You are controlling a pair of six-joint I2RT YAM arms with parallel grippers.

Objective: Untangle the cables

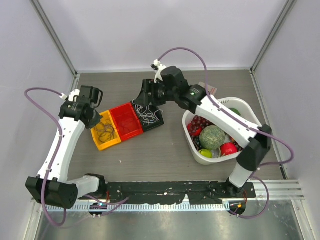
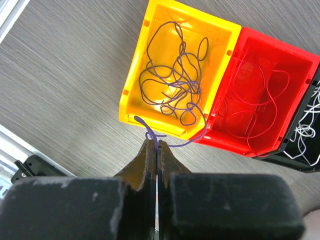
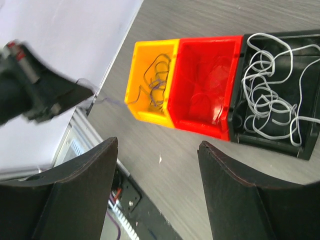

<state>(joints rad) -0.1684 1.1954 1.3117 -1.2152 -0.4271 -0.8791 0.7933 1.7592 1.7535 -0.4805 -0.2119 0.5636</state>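
Three bins stand side by side. The yellow bin (image 2: 131, 95) holds a loose dark purple cable (image 2: 172, 80), the red bin (image 2: 235, 145) a thin red cable (image 2: 270, 100), and the black bin (image 3: 305, 150) a white cable (image 3: 270, 95). My left gripper (image 2: 156, 143) is shut on an end of the purple cable that hangs over the yellow bin's near lip. In the top view it sits at that bin's outer end (image 1: 96, 116). My right gripper (image 3: 157, 150) is open and holds nothing. It hovers above the black bin (image 1: 148, 100).
A white basket (image 1: 235, 100) of fruit stands to the right, under the right arm. A black rail (image 1: 165, 192) runs along the near table edge. Walls close in the left, back and right sides.
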